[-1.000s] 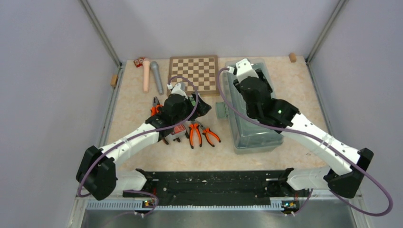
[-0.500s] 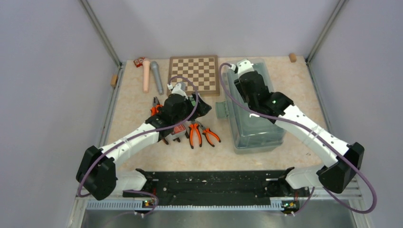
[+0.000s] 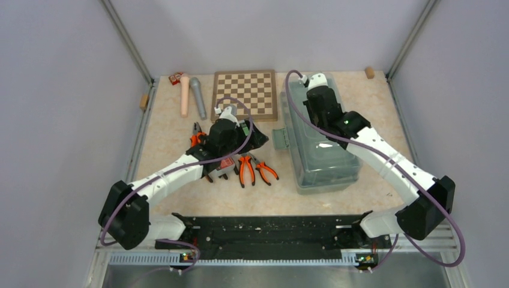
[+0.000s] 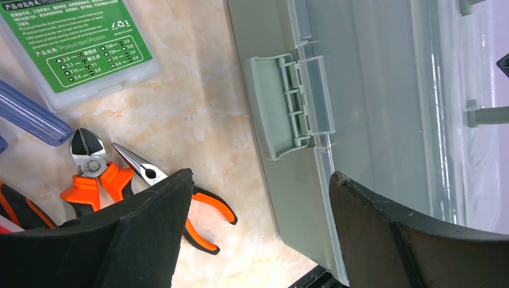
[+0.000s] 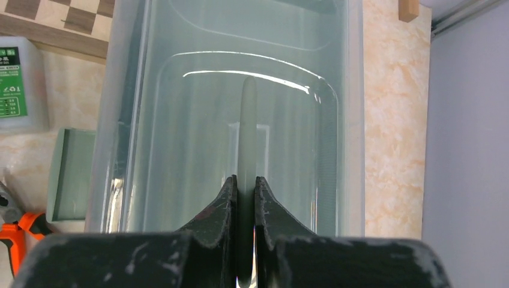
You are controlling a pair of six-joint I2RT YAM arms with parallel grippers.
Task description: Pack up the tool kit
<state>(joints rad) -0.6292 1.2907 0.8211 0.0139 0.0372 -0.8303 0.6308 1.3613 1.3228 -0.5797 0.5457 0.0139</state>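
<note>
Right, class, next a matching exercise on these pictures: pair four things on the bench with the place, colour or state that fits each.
Column one
1. right pincer
2. left pincer
3. pliers
4. chessboard

Column two
A. orange grips, lying left of the toolbox
B. shut on the toolbox handle
C. chequered brown and cream
D. open, holding nothing

Pairs: 1-B, 2-D, 3-A, 4-C
</note>
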